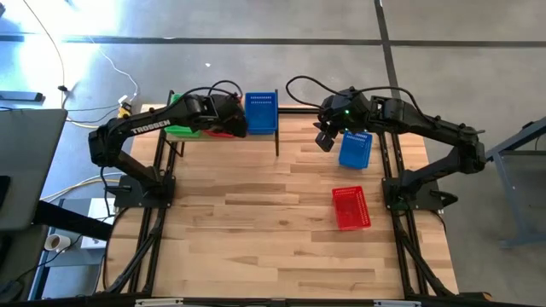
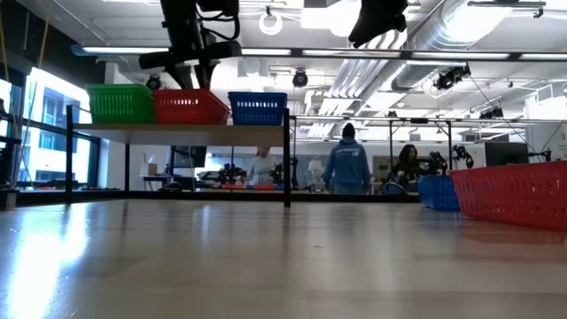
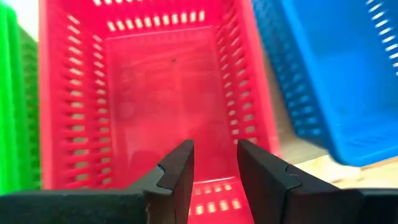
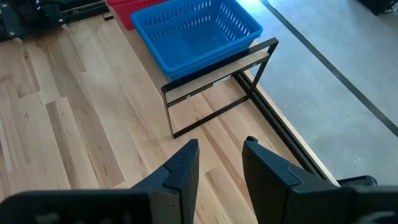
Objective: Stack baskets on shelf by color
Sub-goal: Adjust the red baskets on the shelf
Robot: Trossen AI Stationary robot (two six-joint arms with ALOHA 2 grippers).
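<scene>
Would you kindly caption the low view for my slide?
Green basket, red basket and blue basket line the shelf.

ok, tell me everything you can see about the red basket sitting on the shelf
The red basket is a small rectangular plastic tub with slotted lattice walls flaring slightly to the rim. It sits upright and looks empty, in the middle of the shelf, with a green basket on one side and a blue basket on the other. The left pincer hangs above its open top with a gap between its fingers, holding nothing.
</scene>
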